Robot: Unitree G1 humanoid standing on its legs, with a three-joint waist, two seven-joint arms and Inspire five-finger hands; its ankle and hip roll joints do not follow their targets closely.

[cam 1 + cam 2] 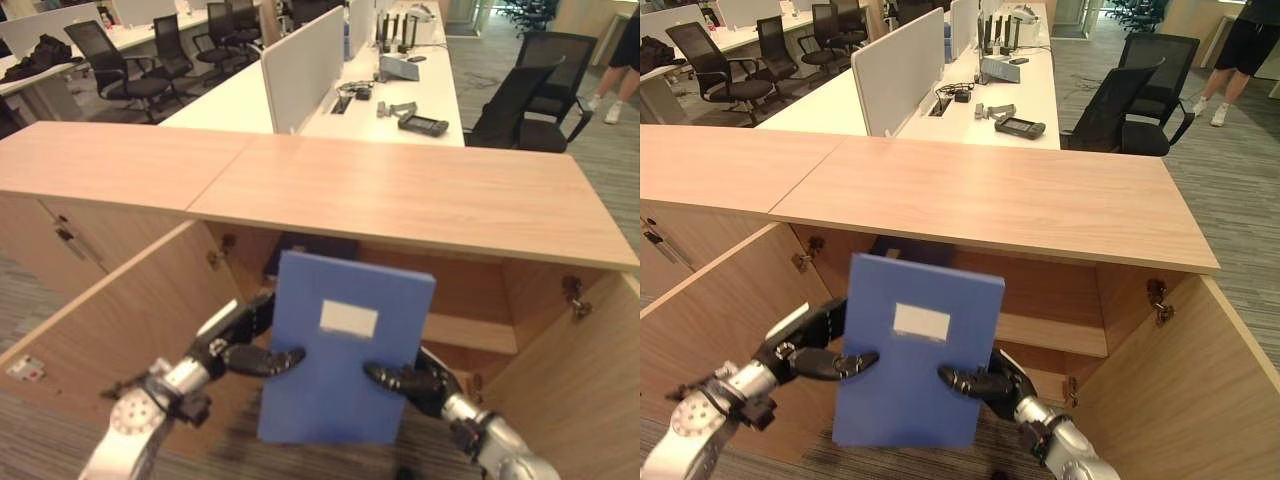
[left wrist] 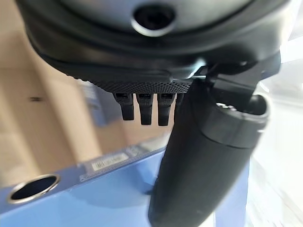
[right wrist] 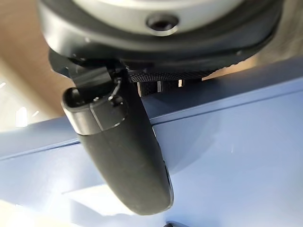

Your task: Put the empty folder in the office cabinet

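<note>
Left hand fingers are opening behind the blue folder, thumb across its front; right hand is pinching the opposite edge. Folder is hanging upright between both hands, white label facing out, in front of the open office cabinet, below its wooden top. Both cabinet doors are standing open.

White desks, grey dividers, black chairs, grey carpet
</note>
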